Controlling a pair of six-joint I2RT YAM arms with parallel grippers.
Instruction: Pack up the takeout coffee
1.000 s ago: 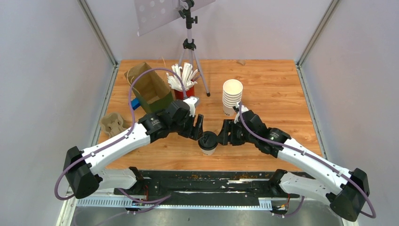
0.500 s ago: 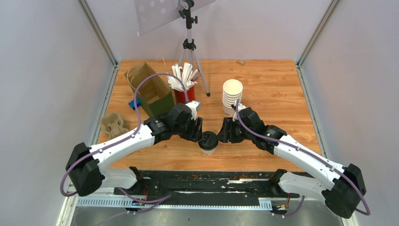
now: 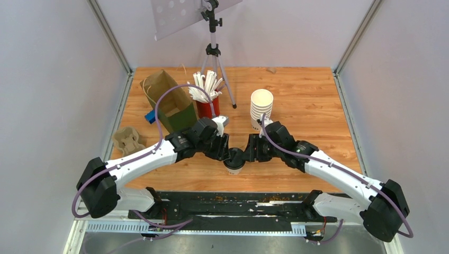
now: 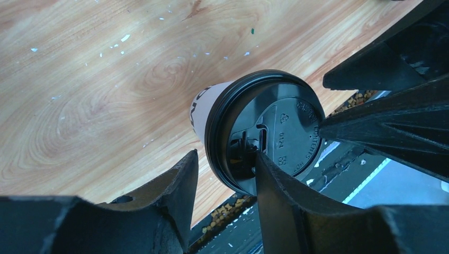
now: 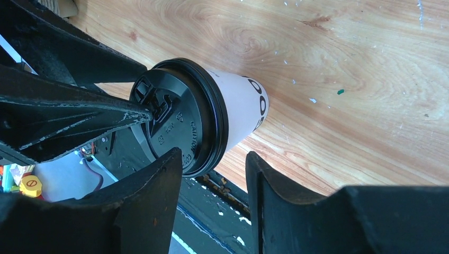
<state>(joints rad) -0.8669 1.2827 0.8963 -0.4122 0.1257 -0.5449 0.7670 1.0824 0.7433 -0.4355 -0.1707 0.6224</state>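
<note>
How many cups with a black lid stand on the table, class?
1. The lidded cup stands near the table's front edge, between the left tool and right tool. The stacked white cups behind have no lids. The paper bag could hide more.

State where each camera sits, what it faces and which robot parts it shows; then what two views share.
Top external: above and behind the arm bases, looking down on the table; both arms show whole.
Left wrist: on the left arm, facing the lidded cup across the left tool; two fingers show.
Right wrist: on the right arm, facing the same cup from the opposite side; fingers of the right tool show.
Shared: both wrist views show the black lid and the other arm's fingers.
</note>
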